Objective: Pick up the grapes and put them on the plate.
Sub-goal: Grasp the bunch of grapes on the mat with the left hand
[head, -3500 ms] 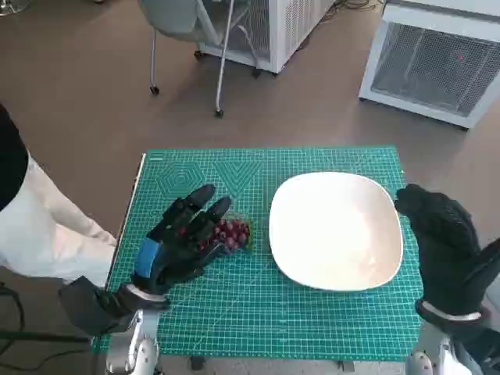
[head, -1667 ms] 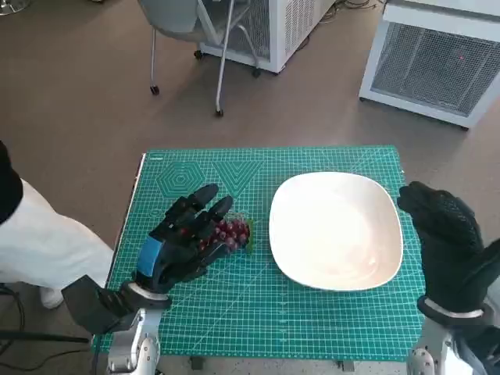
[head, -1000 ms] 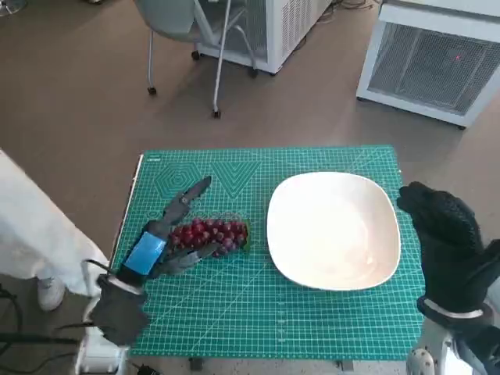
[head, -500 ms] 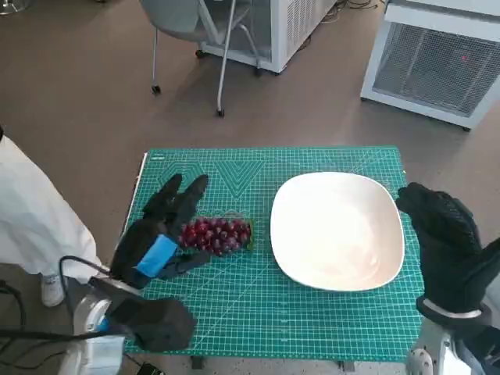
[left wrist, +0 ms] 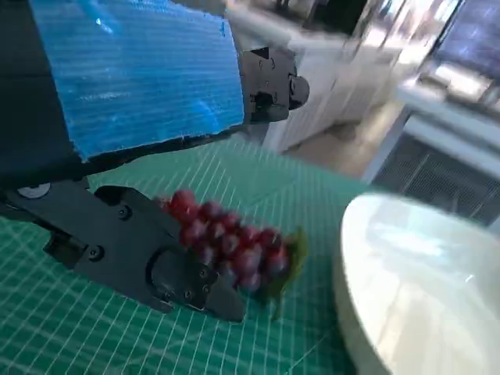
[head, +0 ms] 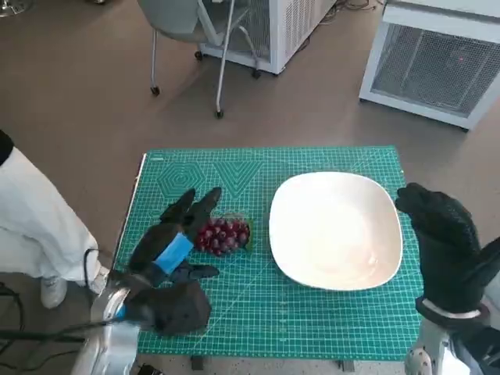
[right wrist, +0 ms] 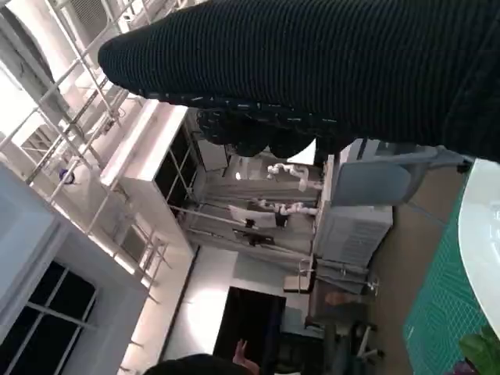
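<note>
Grapes (head: 223, 235) are sitting on the green cutting mat (head: 258, 320), left of centre in the head view, a dark red bunch with a bit of green at its right end. They're just beside the plate (head: 337, 230) but not on it, there's a thin strip of mat between them.

Left hand (head: 173, 238) is right up against the bunch from the left side. Fingers (head: 195, 208) are spread apart and reach up past the top-left of the grapes, thumb sticks out lower down toward the bottom of the frame. From the left wrist view the black fingers (left wrist: 168, 269) lie next to the grapes (left wrist: 226, 246), maybe touching the near edge, but nothing is wrapped round them, so it isn't holding anything.

Right hand (head: 439, 242) is at the right edge of the frame, just off the plate's right rim, glove fingers loosely curved. It has nothing in it as far as I can tell.

Mat covers the small worktop. A person in white (head: 35, 219) is at the left edge, and a chair (head: 187, 31) sits on the floor at the top.
</note>
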You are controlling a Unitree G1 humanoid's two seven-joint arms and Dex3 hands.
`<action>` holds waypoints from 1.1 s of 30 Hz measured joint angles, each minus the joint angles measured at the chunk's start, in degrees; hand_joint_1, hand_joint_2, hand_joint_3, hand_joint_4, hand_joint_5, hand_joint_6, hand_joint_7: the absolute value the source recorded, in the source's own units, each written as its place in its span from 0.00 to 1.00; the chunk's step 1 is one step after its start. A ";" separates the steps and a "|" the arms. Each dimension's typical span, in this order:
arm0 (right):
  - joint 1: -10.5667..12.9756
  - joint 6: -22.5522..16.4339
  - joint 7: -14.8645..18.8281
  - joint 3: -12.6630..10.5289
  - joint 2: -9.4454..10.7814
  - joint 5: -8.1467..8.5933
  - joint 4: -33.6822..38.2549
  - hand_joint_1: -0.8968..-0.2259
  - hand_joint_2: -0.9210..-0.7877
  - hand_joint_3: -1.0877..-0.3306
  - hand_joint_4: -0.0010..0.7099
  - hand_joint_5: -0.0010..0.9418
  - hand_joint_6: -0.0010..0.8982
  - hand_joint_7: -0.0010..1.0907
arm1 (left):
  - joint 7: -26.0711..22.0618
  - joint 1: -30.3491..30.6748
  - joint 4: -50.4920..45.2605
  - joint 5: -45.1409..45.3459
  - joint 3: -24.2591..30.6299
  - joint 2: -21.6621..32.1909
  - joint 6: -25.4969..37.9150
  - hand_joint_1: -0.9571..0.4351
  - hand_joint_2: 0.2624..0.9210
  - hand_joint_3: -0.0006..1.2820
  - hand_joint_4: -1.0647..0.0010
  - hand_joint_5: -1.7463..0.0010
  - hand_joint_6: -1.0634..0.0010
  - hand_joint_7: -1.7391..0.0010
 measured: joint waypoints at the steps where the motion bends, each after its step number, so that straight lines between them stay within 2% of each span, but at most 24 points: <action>1: -0.01 0.00 0.00 0.00 0.01 0.00 0.02 0.74 0.00 0.67 0.75 0.31 0.27 0.78 | -0.09 -0.93 1.58 -0.01 -0.50 0.02 0.49 0.44 0.66 0.00 1.00 1.00 0.86 0.99; 19: -0.01 -0.10 0.00 -0.18 0.03 0.02 0.13 0.74 0.00 0.67 0.74 0.32 0.27 0.78 | 2.07 -14.93 25.61 1.57 -9.65 -0.65 5.45 0.46 0.68 0.00 1.00 1.00 0.88 1.00; 33: -0.01 -0.57 0.01 -0.22 0.04 0.12 0.59 0.74 0.00 0.67 0.74 0.33 0.27 0.78 | 5.29 -19.85 36.19 1.46 -13.00 -1.04 5.39 0.46 0.68 0.00 1.00 1.00 0.88 1.00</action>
